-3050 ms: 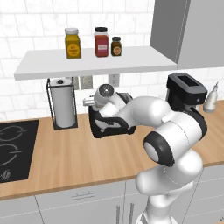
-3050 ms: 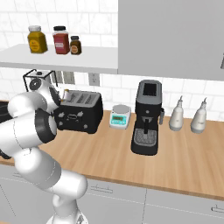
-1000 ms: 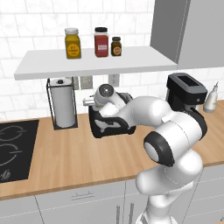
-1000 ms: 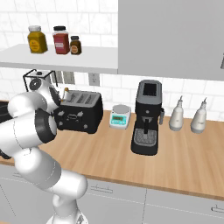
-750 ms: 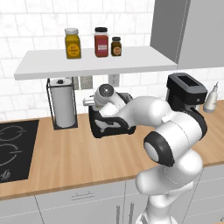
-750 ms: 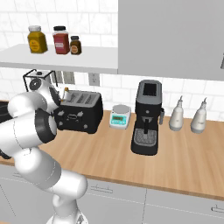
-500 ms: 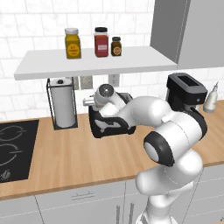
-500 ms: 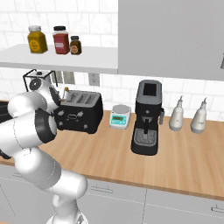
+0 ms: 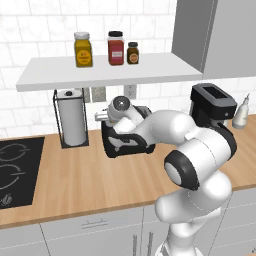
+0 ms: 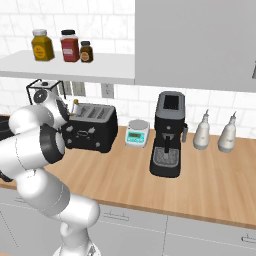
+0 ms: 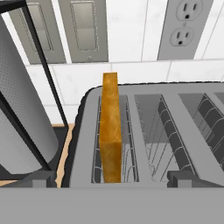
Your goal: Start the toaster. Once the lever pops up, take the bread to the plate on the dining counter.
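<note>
The hand (image 11: 112,177) is positioned above the left end of the toaster (image 9: 125,142), looking down into the slots. Its two dark fingertips (image 11: 41,178) stand wide apart at the bottom of the hand view, one on each side of the bread (image 11: 110,127), with clear space between each tip and the slice. The hand is fully open and holds nothing.

The bread stands upright on edge in the leftmost slot, its golden-brown crust rising above the top of the toaster. The adjacent slots show bare wire guides.

The toaster (image 10: 90,128) sits on the wood bench (image 9: 100,185) against the tiled wall. Just beside it, on the left in the hand view, stands a paper-towel roll (image 9: 72,117) in a black wire holder. To the toaster's right in the right base view are a small scale (image 10: 137,133), a coffee machine (image 10: 168,132) and two pale bottles (image 10: 202,131). Wall sockets (image 11: 183,27) sit behind the toaster. Three jars (image 9: 115,48) stand on the shelf (image 9: 107,72) above. A black hob (image 9: 15,170) lies at the left end of the bench.
</note>
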Controlling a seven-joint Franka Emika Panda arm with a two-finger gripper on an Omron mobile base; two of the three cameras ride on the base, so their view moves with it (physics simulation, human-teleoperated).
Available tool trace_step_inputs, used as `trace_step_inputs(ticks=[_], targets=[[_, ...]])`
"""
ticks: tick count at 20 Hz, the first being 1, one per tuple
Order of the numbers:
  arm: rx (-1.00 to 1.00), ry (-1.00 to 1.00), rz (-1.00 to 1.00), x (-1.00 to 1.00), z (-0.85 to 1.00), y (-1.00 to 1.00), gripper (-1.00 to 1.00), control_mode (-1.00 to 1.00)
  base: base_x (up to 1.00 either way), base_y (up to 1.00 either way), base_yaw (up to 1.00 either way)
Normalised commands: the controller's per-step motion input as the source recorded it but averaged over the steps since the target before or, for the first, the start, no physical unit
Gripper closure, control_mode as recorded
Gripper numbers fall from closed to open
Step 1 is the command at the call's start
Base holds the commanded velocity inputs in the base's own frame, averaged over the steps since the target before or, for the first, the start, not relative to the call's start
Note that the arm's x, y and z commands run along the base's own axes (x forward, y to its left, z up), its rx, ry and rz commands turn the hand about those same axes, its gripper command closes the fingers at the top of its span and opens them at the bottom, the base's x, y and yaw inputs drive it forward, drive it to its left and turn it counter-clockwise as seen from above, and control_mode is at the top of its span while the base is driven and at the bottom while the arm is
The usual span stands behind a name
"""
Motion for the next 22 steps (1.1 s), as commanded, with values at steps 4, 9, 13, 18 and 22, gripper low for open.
trace_step_inputs(ticks=[4,9,13,18,22], targets=[[0.00,0.00,0.00,0.00,0.00,0.00,-1.00,-1.00,0.00,0.00,0.00],[0.00,0.00,0.00,0.00,0.00,0.00,-1.00,-1.00,0.00,0.00,0.00],[0.00,0.00,0.00,0.00,0.00,0.00,-1.00,-1.00,0.00,0.00,0.00],[0.00,0.00,0.00,0.00,0.00,0.00,-1.00,-1.00,0.00,0.00,0.00],[0.00,0.00,0.00,0.00,0.00,0.00,-1.00,-1.00,0.00,0.00,0.00]])
